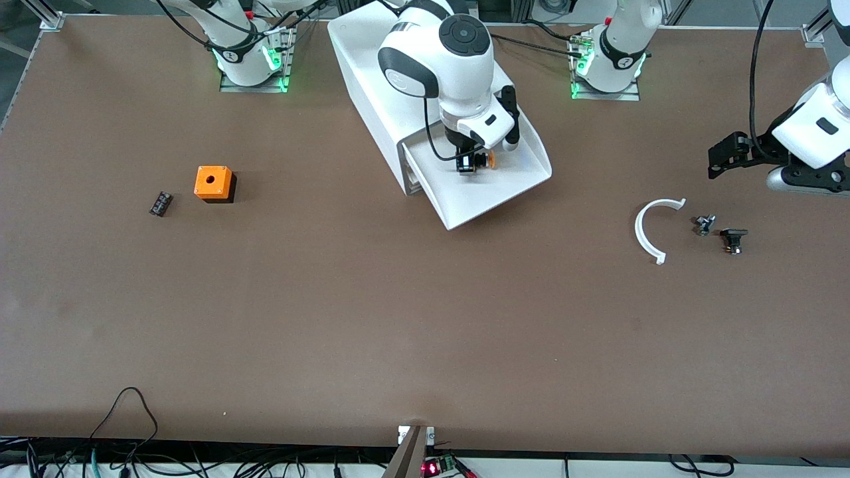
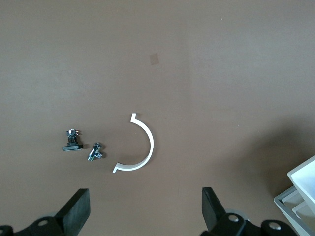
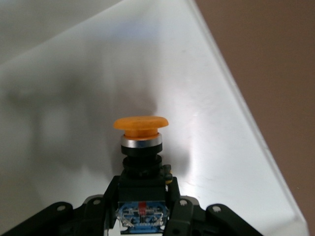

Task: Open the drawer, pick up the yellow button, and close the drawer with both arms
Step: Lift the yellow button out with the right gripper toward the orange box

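The brown matte tabletop filled nearly the whole front view, evenly lit, with soft shadows. Aluminium frame profiles stood at its corners nearest the bases. Loose black cables trailed along the table edge nearest the front camera, beside a small circuit board with a red light.

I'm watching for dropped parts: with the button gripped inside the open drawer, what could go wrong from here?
The right pincer holds the button only by its black base, so it may tilt or slip during the lift. The drawer walls stand close, and a sideways exit could snag them. The left pincer waits open over the table.
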`<state>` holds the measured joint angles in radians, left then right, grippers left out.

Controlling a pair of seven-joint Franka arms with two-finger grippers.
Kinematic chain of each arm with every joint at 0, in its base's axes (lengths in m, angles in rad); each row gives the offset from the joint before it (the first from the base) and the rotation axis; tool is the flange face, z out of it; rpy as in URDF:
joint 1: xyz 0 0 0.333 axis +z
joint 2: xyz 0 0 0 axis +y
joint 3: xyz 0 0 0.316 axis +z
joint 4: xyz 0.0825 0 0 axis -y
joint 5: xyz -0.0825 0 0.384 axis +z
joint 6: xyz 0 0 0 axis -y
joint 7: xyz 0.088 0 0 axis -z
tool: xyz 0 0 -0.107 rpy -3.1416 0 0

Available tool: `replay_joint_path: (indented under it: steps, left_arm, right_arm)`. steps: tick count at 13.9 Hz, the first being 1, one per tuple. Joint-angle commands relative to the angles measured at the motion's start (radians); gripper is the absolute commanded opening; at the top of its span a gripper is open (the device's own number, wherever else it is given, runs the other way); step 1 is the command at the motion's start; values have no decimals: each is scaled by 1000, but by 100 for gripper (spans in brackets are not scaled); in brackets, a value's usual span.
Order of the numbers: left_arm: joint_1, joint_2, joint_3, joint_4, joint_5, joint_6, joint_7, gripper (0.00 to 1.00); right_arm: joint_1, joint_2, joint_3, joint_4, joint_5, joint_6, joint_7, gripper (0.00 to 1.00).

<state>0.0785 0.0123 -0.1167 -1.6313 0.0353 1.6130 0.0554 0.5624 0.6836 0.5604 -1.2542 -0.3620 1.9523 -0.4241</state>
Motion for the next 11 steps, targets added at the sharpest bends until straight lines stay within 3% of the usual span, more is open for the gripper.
replay_joint_path:
  steps: [1, 3, 4, 6, 8, 11]
  left_arm:
    - [6, 18, -1, 37, -6, -25, -5, 100]
    - [12, 18, -1, 37, -6, -25, -5, 100]
    - [12, 18, -1, 37, -6, -25, -5, 100]
    - [12, 20, -1, 37, -6, -24, -3, 100]
    - [10, 35, -3, 37, -3, -21, -3, 100]
    - [12, 57, -1, 39, -6, -21, -6, 100]
  right_arm:
    - [-19, -71, -5, 10, -11, -13, 117, 14]
    - [-48, -105, -31, 10, 11, -23, 217, 14]
    - [-59, -122, -75, 10, 64, -23, 222, 14]
    - [-62, -179, -213, 6, 200, -39, 229, 14]
    - [-62, -194, -343, 4, 279, -99, 273, 14]
    - [-79, -213, -453, -33, 290, -157, 405, 14]
